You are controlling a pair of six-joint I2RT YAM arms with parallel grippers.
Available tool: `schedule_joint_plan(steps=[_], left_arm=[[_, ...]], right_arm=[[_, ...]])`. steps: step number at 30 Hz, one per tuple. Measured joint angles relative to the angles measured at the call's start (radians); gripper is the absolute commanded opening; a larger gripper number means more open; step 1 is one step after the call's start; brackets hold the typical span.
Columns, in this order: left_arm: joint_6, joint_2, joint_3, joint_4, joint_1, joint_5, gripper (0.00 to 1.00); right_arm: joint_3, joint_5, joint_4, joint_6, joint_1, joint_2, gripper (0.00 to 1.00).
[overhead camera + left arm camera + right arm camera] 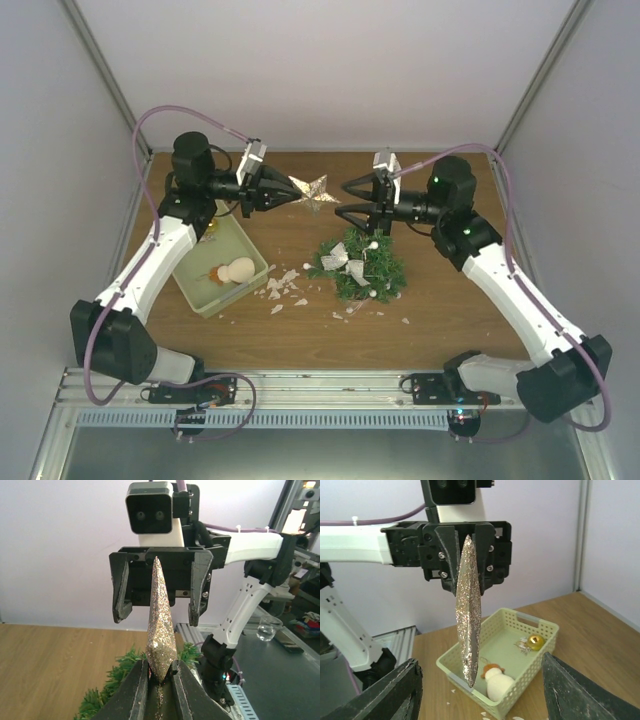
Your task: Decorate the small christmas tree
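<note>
1. Left pincer (284,190), upper left of centre in the top view: jaws clamped on one point of a glittery gold star (313,192). The star is held edge-on, clear of the table (455,310).
2. Right pincer (354,198), upper right of centre, faces the left one. Its jaws stand apart, one on each side of the star's free end. The left wrist view shows a gap on both sides, so no contact.
3. Step in hand, as I judge it: a mid-air handover of the star from the left pincer to the right, with the receiver lined up but not yet gripping.
4. Small christmas tree (358,265): centre of the top view, on the table just below the two pincers in the picture. It carries a silver bow and a few white beads. From above I cannot tell whether it stands upright or leans.
5. Further out, a pale green tray (540,625) sits at left of centre in the top view, well apart from the tree. It holds a snowman (497,681) and a gold ball (536,640). Pale scraps (282,288) lie between tray and tree.
6. Next move calls for the right jaws to close squarely on the star's flat faces before the left lets go. A hold near the tip may let the star pivot. Then it goes to the treetop.
</note>
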Motion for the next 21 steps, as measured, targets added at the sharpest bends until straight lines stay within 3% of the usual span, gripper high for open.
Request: schedule_joint_plan(steps=[17, 21], left_arm=[[-0.128, 0.000, -0.070, 0.171, 0.002, -0.021, 0.00], [-0.129, 0.001, -0.070, 0.172, 0.000, -0.031, 0.00]], right_arm=[[-0.130, -0.130, 0.404, 0.290, -0.002, 0.053, 0.51], [-0.130, -0.133, 0.444, 0.314, 0.001, 0.075, 0.40]])
